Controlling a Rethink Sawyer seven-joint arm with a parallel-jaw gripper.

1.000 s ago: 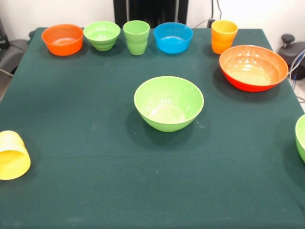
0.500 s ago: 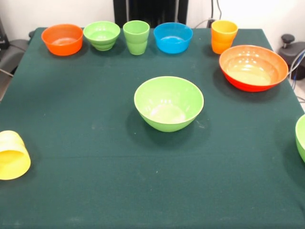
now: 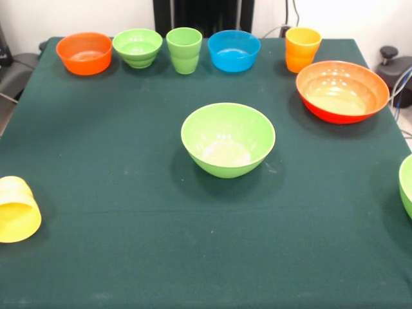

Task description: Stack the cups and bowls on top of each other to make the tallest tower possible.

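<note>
Nothing has shifted since the earlier frames; every piece sits where it did. Five pieces line the far edge: small orange bowl, small green bowl, green cup, blue bowl, orange-yellow cup. An orange-red bowl sits just beside that cup, a large green bowl mid-counter. One yellow cup lies tipped and another green bowl sits opposite, both cropped by the frame edges. End effector out of sight, so its opening cannot be told.
</note>
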